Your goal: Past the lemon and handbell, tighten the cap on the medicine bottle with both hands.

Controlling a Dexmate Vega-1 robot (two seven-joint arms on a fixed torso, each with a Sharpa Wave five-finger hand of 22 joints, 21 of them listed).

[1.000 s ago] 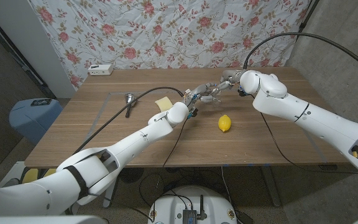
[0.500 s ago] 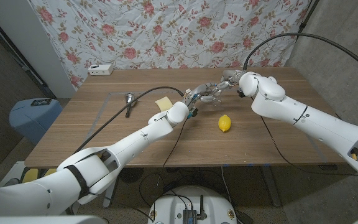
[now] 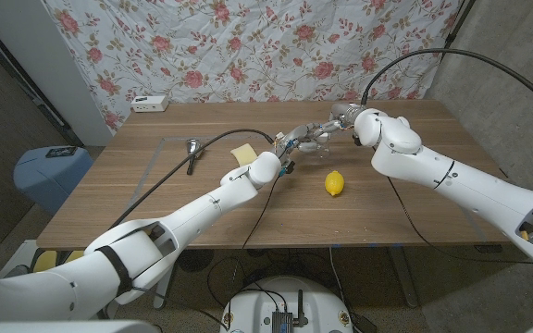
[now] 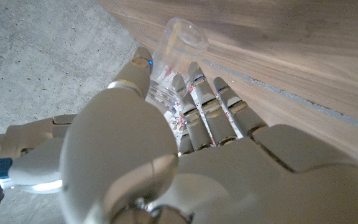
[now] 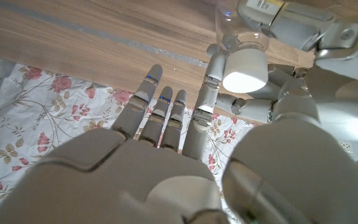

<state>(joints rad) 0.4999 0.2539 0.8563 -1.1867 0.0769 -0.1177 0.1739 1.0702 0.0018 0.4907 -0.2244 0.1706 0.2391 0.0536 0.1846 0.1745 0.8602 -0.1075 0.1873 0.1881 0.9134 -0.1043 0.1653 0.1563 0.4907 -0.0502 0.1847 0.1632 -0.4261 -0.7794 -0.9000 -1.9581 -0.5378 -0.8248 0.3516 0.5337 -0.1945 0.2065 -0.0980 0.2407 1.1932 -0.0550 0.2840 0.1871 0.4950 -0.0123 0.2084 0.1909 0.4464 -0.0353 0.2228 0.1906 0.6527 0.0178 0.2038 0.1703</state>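
Wooden table [image 3: 155,199]: beyond the yellow lemon [image 3: 335,183], our left hand [image 4: 166,155] grips the clear plastic medicine bottle [image 4: 176,53]; right hand [image 5: 185,149] is open beside its white cap [image 5: 245,70]. Tightening underway, we judge.

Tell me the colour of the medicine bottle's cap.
White: the round cap on the clear plastic medicine bottle shows best in the right wrist view.

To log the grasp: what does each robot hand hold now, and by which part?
The left robot hand grips the clear medicine bottle around its body. The right robot hand holds nothing; its thumb is clear of the white cap.
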